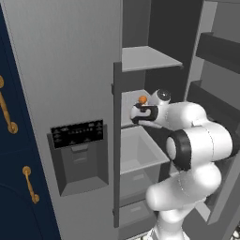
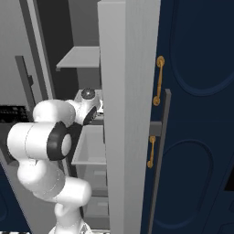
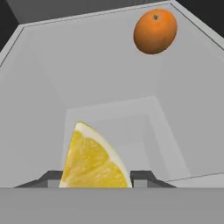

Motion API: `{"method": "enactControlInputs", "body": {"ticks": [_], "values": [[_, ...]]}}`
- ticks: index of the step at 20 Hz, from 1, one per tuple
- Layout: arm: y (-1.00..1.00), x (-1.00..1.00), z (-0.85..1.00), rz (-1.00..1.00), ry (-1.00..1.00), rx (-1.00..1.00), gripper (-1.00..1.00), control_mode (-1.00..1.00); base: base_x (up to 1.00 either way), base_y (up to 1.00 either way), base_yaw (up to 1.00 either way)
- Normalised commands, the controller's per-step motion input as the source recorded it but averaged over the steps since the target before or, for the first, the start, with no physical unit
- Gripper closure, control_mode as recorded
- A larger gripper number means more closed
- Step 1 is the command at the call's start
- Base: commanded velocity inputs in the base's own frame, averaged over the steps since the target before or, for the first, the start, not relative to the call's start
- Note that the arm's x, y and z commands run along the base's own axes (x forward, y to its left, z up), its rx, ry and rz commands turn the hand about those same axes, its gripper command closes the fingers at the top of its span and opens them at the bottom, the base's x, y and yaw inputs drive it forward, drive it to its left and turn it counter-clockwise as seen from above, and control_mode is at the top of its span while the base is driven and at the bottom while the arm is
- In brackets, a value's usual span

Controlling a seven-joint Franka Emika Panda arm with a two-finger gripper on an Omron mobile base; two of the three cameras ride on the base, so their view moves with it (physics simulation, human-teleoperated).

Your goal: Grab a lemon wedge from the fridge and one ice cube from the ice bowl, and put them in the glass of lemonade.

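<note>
One orange (image 3: 155,31) on open fridge (image 1: 70,70) shelf, claw (image 3: 95,177) pinching lemon wedge (image 3: 92,159) above it

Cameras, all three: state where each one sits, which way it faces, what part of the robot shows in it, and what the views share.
Left base view: behind the arm to its left, facing the open fridge; the white arm rises at lower right, reaching to a shelf by the orange.
Right base view: behind to the right, facing the fridge's open door edge and navy cabinets; the arm rises at lower left.
Hand view: on the hand, looking along the gripper; the lemon wedge sits between the fingertips.
Shared: the orange, in the left base and hand views.
</note>
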Motion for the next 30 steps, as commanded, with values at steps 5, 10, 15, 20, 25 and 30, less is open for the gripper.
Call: {"method": "enactControlInputs", "body": {"ticks": [5,10,15,20,25,30], "values": [[-0.03,-1.0,0.24,-0.07,0.02,0.01,1.0,-1.0,0.0,0.0,0.0],[0.0,-1.0,0.62,0.0,0.05,0.05,1.0,-1.0,0.0,0.0,0.0],[0.0,-1.0,0.31,0.0,0.0,0.03,1.0,-1.0,0.0,0.0,0.0],[0.0,-1.0,0.13,0.0,0.0,0.0,1.0,-1.0,0.0,0.0,0.0],[0.0,-1.0,0.0,0.0,0.0,-0.03,1.0,-1.0,0.0,0.0,0.0],[0.0,-0.2,0.0,0.0,0.0,-0.01,1.0,1.0,-0.8,0.0,0.0]]}}
